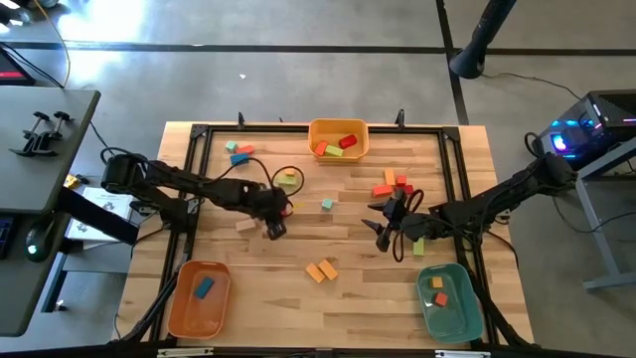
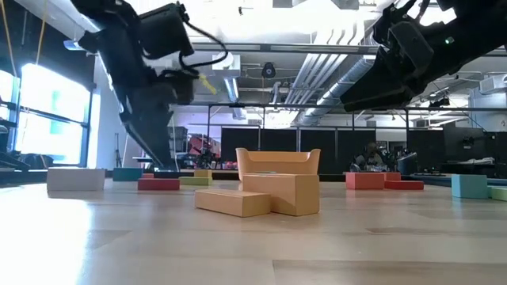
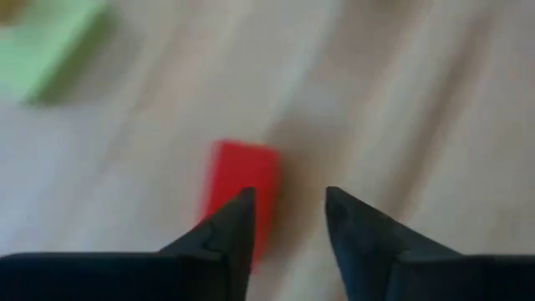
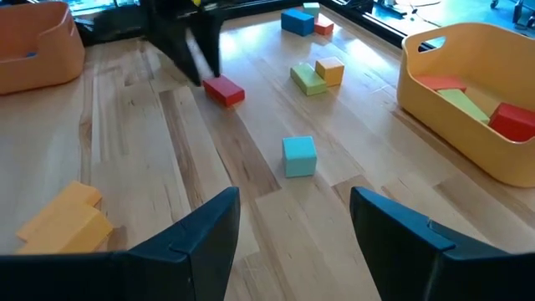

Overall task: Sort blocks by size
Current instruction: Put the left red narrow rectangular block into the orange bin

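Pale wooden planks make up the table (image 1: 298, 298), with blocks scattered across it and bins at its edges. Near the table's middle, a red block (image 3: 241, 180) lies flat on the wood, a short bar; in the left wrist view its long axis runs roughly along the direction the left gripper (image 3: 288, 217) faces, and its near end is hidden behind one finger. That gripper stands low over the block with its fingers (image 3: 226, 230) a small way apart; one finger overlaps the block's near end, and nothing sits between them. Whether the finger touches the block cannot be told. The right gripper (image 4: 292, 217) hovers to the right of centre, fingers partly open and empty, facing a teal cube (image 4: 299, 156) on the table. Beyond it stands a yellow bin (image 4: 468, 100) holding red and green blocks.
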{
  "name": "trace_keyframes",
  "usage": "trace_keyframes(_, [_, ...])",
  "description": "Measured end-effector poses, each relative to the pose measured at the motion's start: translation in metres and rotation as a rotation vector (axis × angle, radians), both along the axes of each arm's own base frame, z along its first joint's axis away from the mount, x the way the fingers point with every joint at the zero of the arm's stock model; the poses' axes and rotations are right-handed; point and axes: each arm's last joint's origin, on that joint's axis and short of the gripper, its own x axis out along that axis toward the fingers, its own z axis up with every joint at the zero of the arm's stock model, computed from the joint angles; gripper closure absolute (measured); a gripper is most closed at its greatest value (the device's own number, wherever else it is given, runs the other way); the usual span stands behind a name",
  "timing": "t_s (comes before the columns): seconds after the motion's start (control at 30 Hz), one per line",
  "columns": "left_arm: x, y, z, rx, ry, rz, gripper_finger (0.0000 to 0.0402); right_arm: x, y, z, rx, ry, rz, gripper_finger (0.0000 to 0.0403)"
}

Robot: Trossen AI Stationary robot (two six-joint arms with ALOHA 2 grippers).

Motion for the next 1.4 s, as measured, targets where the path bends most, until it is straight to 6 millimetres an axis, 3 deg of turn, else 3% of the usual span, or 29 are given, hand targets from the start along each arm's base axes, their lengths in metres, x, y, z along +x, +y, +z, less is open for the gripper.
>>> trace_keyframes(0.13, [-0.001,-0.002,-0.002,0.102,-0.045,0.029,0.0227,0.000,0.000,0.000,-0.001,0.001,0.000,0.0178])
trace_keyframes(0.33, [-0.009,-0.008,-0.020,0.228,-0.115,0.006,0.0218,0.000,0.000,0.000,0.000,0.001,0.000,0.0178])
trace_keyframes(0.7, [-0.035,-0.008,-0.053,0.219,-0.240,0.014,0.0218,0.000,0.000,0.000,0.003,-0.001,-0.002,0.0178])
trace_keyframes(1.1, [-0.040,-0.008,-0.059,0.222,-0.262,-0.002,0.0218,0.000,0.000,0.000,0.023,-0.012,-0.011,0.0178])
trace_keyframes(1.23, [-0.038,-0.008,-0.057,0.225,-0.290,0.009,0.0233,0.000,0.001,0.000,0.023,-0.012,-0.008,0.0178])
trace_keyframes(1.4, [-0.033,-0.008,-0.053,0.223,-0.353,0.017,0.0298,0.000,0.001,0.000,0.023,-0.012,-0.008,0.0178])
